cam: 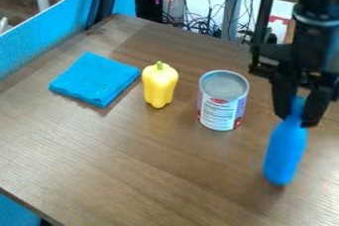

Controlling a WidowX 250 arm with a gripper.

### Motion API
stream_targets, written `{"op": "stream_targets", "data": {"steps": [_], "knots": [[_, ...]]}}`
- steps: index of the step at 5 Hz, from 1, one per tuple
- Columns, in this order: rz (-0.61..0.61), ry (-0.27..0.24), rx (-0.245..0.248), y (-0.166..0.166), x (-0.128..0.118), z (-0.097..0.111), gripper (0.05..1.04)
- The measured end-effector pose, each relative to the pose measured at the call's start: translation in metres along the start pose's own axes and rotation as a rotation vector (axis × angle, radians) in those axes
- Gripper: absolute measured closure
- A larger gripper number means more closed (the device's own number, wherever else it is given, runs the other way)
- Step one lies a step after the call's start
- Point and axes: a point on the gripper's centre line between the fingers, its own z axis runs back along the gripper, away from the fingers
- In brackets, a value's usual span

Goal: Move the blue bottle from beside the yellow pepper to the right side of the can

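On the table (pixel 159 170) you have three things standing or lying to the left of the gripper (pixel 299 120) as you look at the view. The closest is a can (pixel 222 113), upright and just beside it, with bare tabletop between the two. Next along is a yellow bell pepper (pixel 159 88), standing with its green stem up, apart from the can. Beyond it lies a folded blue cloth (pixel 94 79), flat, one corner close to the pepper. Behind the table's far edge you see a tangle of cables (pixel 198 24), and a blue partition (pixel 46 44) runs along the left side.

The can has a white, red and purple label and a flat grey top set within its rim; you can't tell what it contains. The blue bottle (pixel 286 150) is opaque, so its contents are hidden too.

Your arm (pixel 314 27) comes down from the top right, with the gripper pointing at the table. Its two fingers are closed around the bottle's neck, one on each side. The bottle hangs below them, tilted a little, its base towards the near side; it looks just above the table, though it may be touching.
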Motion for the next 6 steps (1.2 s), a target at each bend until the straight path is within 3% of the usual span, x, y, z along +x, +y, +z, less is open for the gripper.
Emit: {"op": "stream_targets", "data": {"steps": [2,4,5,6], "knots": [[-0.002,-0.040,-0.007,-0.001,0.006,-0.009,0.711],[0.027,-0.020,0.021,0.007,-0.005,-0.015,0.116],[0.050,-0.050,0.036,0.013,-0.008,0.000,0.076],[0.065,-0.078,0.017,0.016,-0.012,0.025,0.081]]}}
